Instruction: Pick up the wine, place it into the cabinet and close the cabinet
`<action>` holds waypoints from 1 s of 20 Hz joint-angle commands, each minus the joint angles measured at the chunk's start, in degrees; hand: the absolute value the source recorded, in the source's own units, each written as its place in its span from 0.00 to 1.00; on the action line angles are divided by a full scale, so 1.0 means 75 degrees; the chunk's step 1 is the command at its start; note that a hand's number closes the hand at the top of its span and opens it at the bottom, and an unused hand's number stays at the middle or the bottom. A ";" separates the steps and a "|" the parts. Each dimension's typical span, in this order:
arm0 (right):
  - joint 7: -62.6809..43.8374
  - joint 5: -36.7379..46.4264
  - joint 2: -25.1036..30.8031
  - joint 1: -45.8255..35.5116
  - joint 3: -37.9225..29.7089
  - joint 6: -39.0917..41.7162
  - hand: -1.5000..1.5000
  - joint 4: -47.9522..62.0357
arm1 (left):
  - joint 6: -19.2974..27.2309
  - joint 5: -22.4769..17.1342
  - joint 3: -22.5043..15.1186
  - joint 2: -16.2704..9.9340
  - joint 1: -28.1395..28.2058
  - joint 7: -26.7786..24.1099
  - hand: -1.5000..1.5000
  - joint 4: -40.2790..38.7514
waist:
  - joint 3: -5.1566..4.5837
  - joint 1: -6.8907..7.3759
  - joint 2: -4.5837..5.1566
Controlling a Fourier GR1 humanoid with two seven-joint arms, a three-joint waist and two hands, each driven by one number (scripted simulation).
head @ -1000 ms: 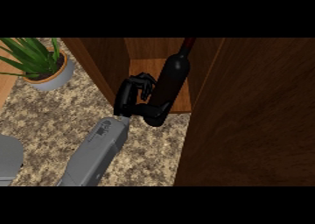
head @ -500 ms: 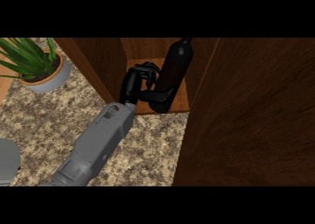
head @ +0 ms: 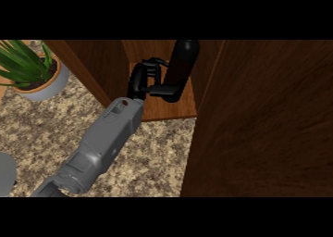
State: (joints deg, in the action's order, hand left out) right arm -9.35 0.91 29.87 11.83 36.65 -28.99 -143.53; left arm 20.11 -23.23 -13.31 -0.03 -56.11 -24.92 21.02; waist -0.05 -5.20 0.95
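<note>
The dark-brown wooden cabinet (head: 265,120) stands open, its door not yet closed; placing, releasing and shutting remain. The dark glass wine bottle (head: 183,65) is held tilted in the hand, still being moved into the cabinet. The black left hand (head: 147,83) curls round the bottle's left side, thumb wrapped beneath.

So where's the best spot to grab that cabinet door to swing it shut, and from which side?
Take the cabinet door along its free edge nearest the opening, coming from its outer face on the right. It stands swung open beside the shelf, so pushing that edge inward should close it, probably once the left hand, curled on the wine bottle, is withdrawn.
</note>
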 commanded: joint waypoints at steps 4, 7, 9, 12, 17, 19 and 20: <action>-0.0279 -0.0524 0.0292 0.0444 -0.0241 0.0182 0.00 -0.1179 | -0.0211 -0.0400 0.0556 0.0003 -0.0534 -0.0203 1.00 -0.0882 | 0.0000 -0.0028 0.0057; 0.0170 -0.0535 0.0138 0.0733 0.0007 0.0160 0.00 -0.1020 | -0.0281 -0.0293 0.0612 -0.0156 -0.0828 -0.0090 1.00 -0.1232 | 0.0011 -0.0065 0.0046; 0.0010 -0.0523 0.0151 0.0519 0.0007 0.0262 0.00 -0.1081 | 0.0025 -0.0318 0.0608 0.0000 -0.0675 -0.0494 1.00 -0.1349 | -0.0001 -0.0124 0.0081; 0.0019 -0.0516 0.0312 0.0647 -0.0089 0.0327 0.00 -0.1258 | 0.0175 -0.0215 0.0697 -0.0172 -0.0924 -0.0528 1.00 -0.1594 | -0.0003 -0.0182 0.0098; 0.0266 -0.0432 0.0111 0.0518 0.0171 0.0402 0.00 -0.0864 | 0.0297 0.0002 0.0611 -0.0468 -0.1023 -0.0883 0.00 -0.1891 | -0.0016 -0.0252 0.0187; 0.0441 -0.0443 0.0134 0.0668 0.0185 0.0419 0.00 -0.0965 | 0.0474 0.0125 0.0532 -0.0600 -0.1177 -0.0800 0.00 -0.2040 | -0.0005 -0.0318 0.0157; 0.0421 -0.0525 0.0279 0.0706 0.0028 0.0508 0.00 -0.0948 | 0.0736 0.0138 0.0542 -0.0473 -0.1317 -0.0814 0.00 -0.2052 | -0.0001 -0.0301 0.0149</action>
State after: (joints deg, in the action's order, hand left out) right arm -3.86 -0.27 30.40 14.65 36.68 -26.04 -143.03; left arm 23.26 -23.31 -8.79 -3.09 -64.59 -30.27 7.17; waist -0.08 -7.13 2.04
